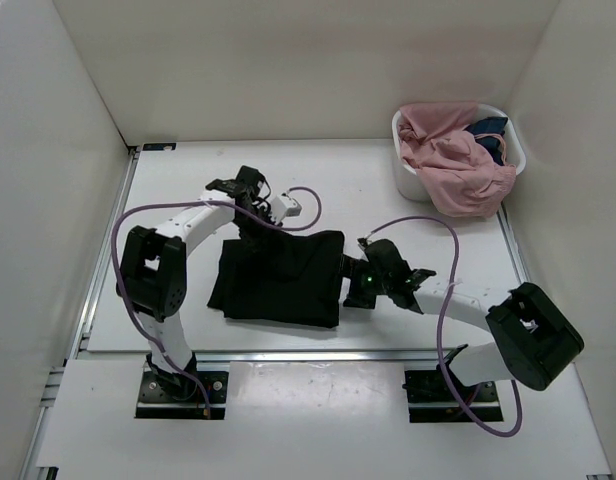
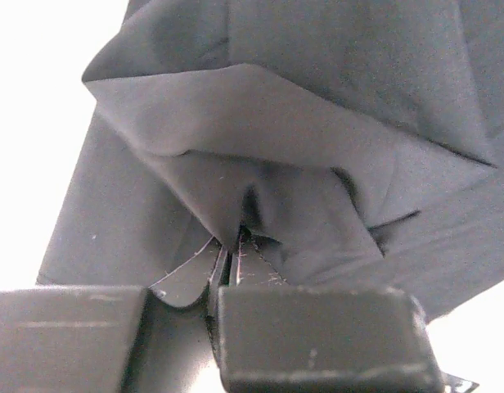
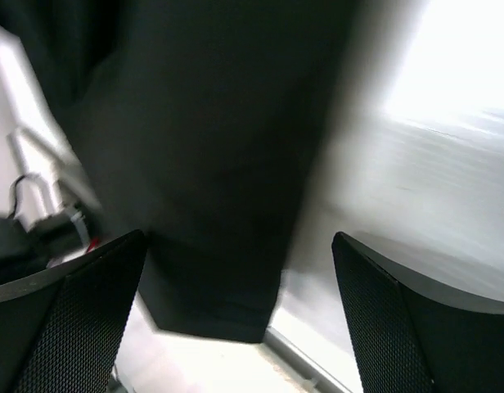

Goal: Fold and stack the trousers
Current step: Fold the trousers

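- Trousers [image 1: 283, 277] lie folded near the middle of the tabletop [image 1: 338, 170].
- Left gripper [image 2: 236, 250] pinches only a small bunch of cloth, so it may slip out.
- Right gripper [image 3: 240, 246] gapes wide, holding nothing, so the fold might flop open.

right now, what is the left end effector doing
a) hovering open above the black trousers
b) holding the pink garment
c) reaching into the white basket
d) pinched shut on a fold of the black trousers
d: in the left wrist view the left end effector is closed, with a bunched fold of the black soft fabric trousers caught between its fingers.
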Tool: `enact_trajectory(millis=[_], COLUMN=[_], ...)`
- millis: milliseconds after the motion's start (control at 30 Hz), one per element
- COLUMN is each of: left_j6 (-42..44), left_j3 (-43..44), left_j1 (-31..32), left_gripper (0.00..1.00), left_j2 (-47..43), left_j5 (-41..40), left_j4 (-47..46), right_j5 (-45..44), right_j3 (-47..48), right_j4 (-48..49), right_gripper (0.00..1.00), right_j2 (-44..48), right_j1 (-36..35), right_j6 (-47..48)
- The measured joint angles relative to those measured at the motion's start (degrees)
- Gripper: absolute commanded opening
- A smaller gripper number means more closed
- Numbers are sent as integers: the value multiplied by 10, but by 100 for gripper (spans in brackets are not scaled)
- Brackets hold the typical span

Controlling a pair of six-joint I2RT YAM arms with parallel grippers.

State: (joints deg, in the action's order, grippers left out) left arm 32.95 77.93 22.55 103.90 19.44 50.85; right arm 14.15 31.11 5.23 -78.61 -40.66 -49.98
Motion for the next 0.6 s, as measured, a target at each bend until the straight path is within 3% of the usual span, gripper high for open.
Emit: enact_trajectory(millis=[233,600], left_j6=[-70,-147], left_j3=[77,94], left_j1=[-92,-180], left_gripper=[14,19], left_j2=[14,105], left_j5=[67,136], left_j4=[-5,-1], right_j5=[73,131], right_j3=[35,75], right_j4=[13,42], right_gripper=[99,96], right_j2=[4,-128], right_j1=[-4,-9], right_j6=[44,52])
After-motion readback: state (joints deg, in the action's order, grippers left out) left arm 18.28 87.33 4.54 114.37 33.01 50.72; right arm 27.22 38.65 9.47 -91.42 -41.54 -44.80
